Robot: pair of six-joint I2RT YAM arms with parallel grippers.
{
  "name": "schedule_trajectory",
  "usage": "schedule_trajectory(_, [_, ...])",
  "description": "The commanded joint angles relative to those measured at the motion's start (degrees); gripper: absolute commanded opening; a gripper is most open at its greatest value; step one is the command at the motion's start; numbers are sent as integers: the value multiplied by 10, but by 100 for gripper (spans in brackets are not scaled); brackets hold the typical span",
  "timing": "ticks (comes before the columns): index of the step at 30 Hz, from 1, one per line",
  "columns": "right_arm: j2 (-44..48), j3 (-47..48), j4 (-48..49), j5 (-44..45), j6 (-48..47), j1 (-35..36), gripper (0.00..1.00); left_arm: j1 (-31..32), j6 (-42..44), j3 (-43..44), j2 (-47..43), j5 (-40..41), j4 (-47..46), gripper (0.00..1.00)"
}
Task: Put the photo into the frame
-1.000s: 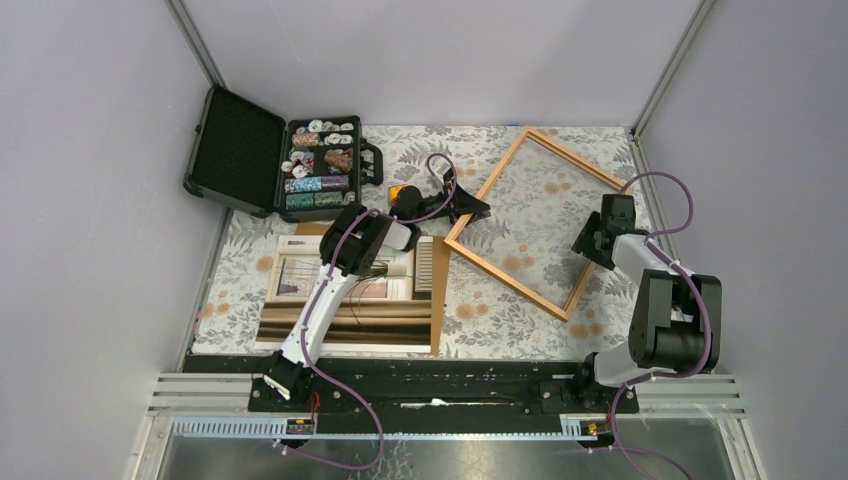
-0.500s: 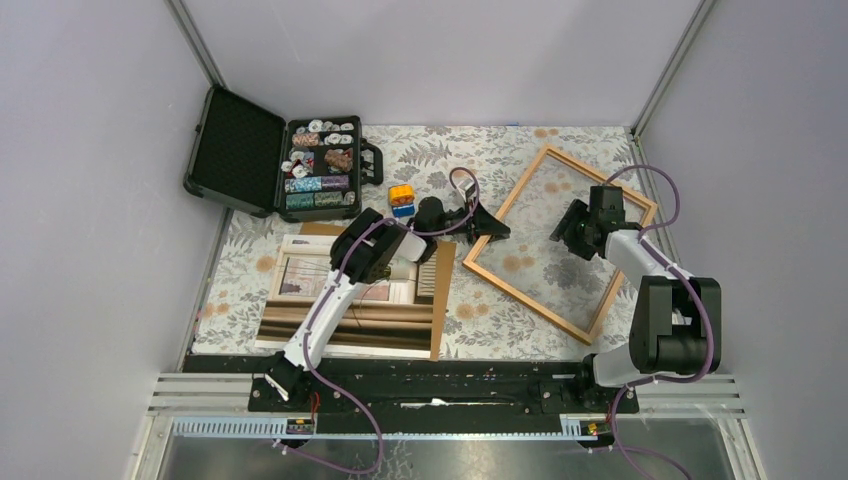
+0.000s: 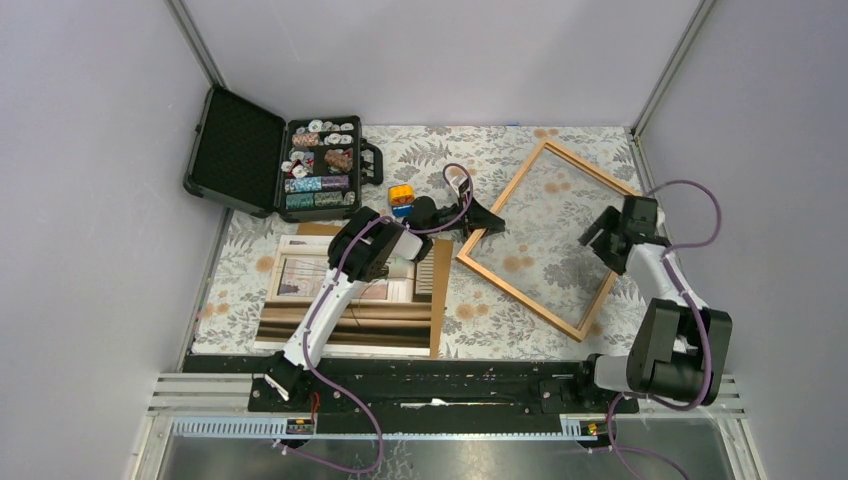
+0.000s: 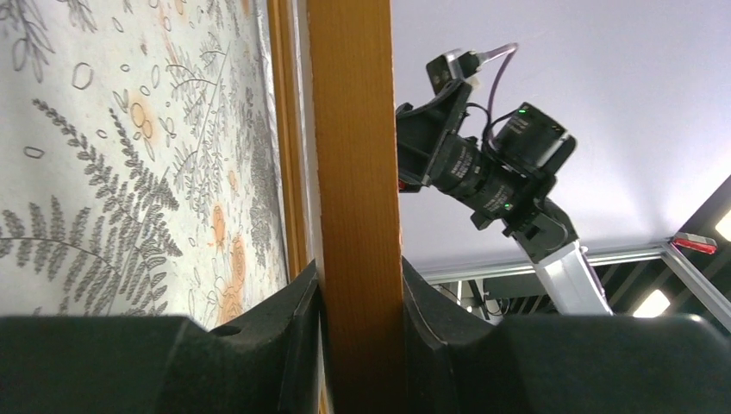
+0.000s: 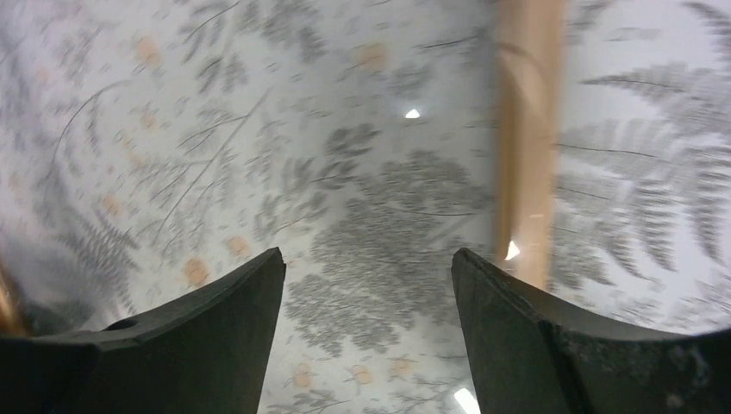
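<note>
Pinched in the narrowly parted left gripper [image 4: 358, 289]: the frame [image 3: 520, 296], by its moulding. Right gripper [image 5: 366, 285] wide, empty, just above the opposite rail. Probably light, stiff, possibly glazed; best gripped on moulding. Photo [image 3: 390, 325] behind left wrist.

Wooden frame [image 3: 520, 296] skewed — photo [image 3: 392, 322] face-up to its left.

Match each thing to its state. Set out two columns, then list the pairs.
Things
1. frame
2. photo
3. case
4. right fingers

States
A. lid open, at the far left
B. apart, nothing between them
C. edge pinched in the left fingers
D. flat on the brown board, under the left arm

Pairs: 1-C, 2-D, 3-A, 4-B
</note>
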State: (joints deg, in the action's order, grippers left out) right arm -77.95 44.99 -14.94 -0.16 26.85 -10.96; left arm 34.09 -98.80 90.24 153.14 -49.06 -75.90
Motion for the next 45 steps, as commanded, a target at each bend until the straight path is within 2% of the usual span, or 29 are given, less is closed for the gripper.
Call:
schedule_trajectory(1, [59, -30, -10, 47, 0, -41, 80, -9, -17, 14, 16, 10, -121, 34])
schedule_trajectory(6, [81, -43, -7, 45, 3, -52, 79, -17, -20, 0, 11, 20, -138, 30])
schedule_trajectory(13, [64, -54, 17, 3, 3, -58, 74, -30, -13, -20, 0, 25, -143, 28])
schedule_trajectory(19, [43, -56, 41, -65, -8, -58, 69, -35, -13, -22, 0, 26, -143, 28])
schedule_trajectory(30, [53, -62, 32, -3, -7, -58, 68, -36, -15, -23, 3, 29, -142, 27])
schedule_trajectory(45, [18, -69, 46, -30, -3, -58, 68, -36, -19, -27, 5, 32, -143, 27])
